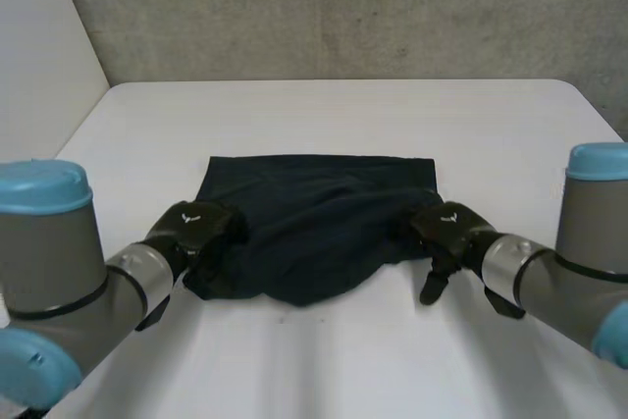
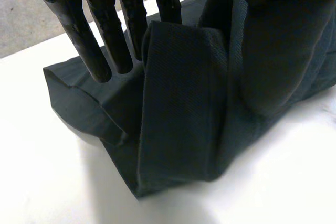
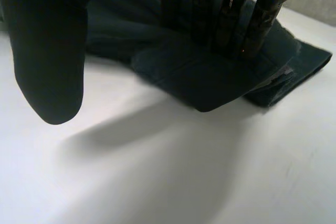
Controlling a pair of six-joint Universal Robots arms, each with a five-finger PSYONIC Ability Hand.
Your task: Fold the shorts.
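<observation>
The shorts (image 1: 319, 223) look soft and limp, best gripped at the edges. Left hand (image 1: 191, 229) pinches the left edge; right hand (image 1: 449, 228) presses flat, unclenched, on the right corner

shorts (image 1: 314, 233) lie on the table (image 1: 324, 115), left robot hand (image 1: 191, 226) on one end, right robot hand (image 1: 449, 226) opposite.

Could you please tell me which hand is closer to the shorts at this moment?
Left. The left hand pinches a fold at the shorts' left side between fingers and thumb. The right hand rests its fingertips on the right edge, thumb over bare table.
</observation>
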